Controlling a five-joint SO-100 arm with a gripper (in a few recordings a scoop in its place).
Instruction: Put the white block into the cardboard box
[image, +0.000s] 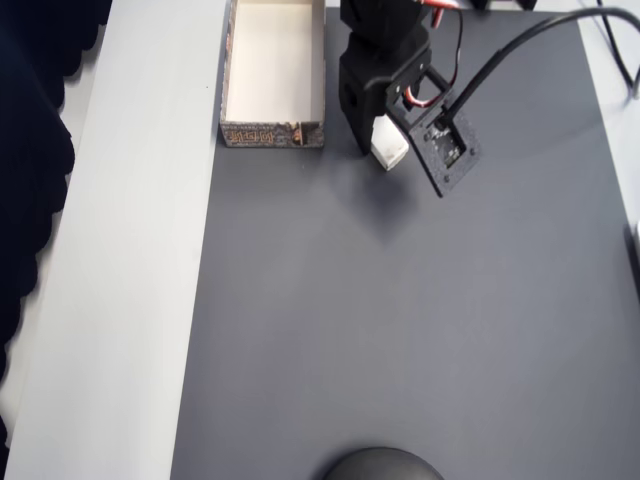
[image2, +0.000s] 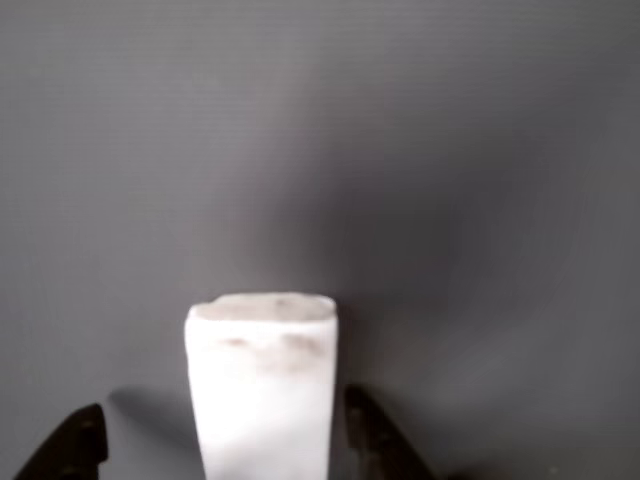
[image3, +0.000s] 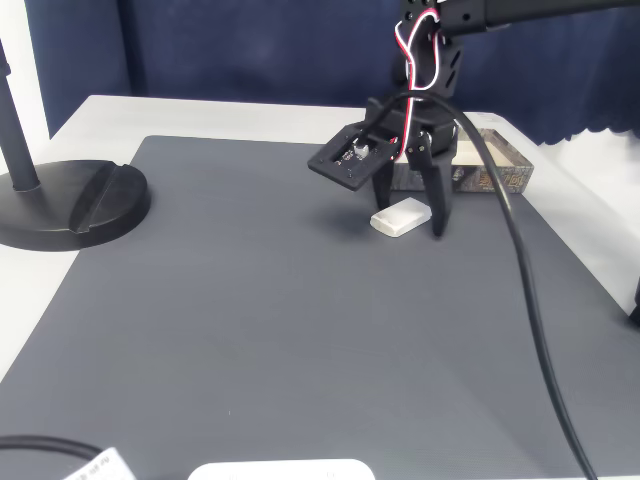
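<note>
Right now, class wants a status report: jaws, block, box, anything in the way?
Gripper open, jaws straddling the white block. Block flat on the grey mat, not gripped. Cardboard box empty, close by. Nothing between them.

Mat (image3: 250, 330): lies on the bench (image3: 100, 115), covering most of it; bare bench shows along the left edge in the overhead view.
Cardboard box (image: 272, 70): on the mat at the top of the overhead view, near the mat's left border.
White block (image3: 399, 217): flat on the mat, in front of the box in the fixed view; right of the box's near corner in the overhead view, apart from it.
Hand (image3: 408, 222): above the block, one finger on each side; contact perhaps on one side, hard to tell.
Stand base (image3: 70, 200): at the mat's left edge in the fixed view, well apart from the block.
</note>
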